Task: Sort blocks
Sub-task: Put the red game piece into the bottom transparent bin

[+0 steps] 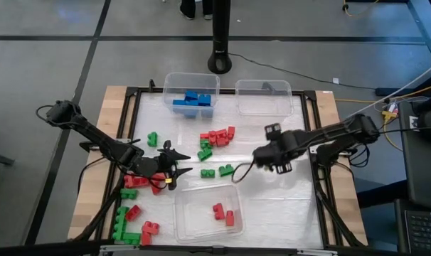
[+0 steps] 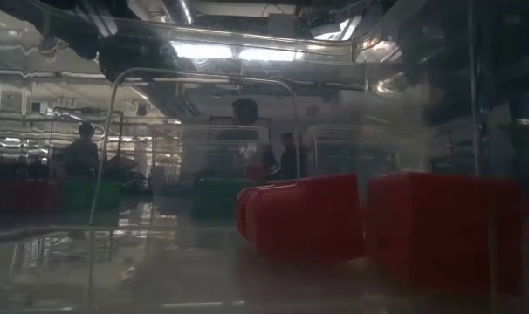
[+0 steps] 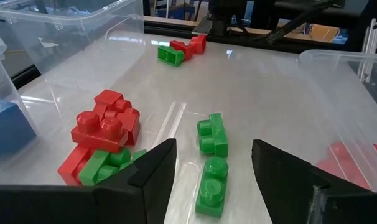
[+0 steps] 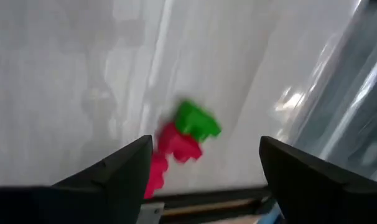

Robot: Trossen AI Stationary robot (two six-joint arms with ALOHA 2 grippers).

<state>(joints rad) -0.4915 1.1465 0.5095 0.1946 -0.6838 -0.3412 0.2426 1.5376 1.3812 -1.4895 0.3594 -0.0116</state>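
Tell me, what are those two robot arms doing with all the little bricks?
They are sorting toy blocks by colour into clear bins. The far bin holds blue blocks, and the near bin holds a few red blocks. The third bin looks empty. Plenty of red and green blocks lie loose on the table. The left gripper is open and low over the table beside some loose blocks. The right gripper is open too, holding nothing, near the table's middle.

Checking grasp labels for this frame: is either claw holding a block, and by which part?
Nothing held. The left claw stands open facing two green blocks on the table; the right claw is open, empty, with a red and green block lying beyond it.
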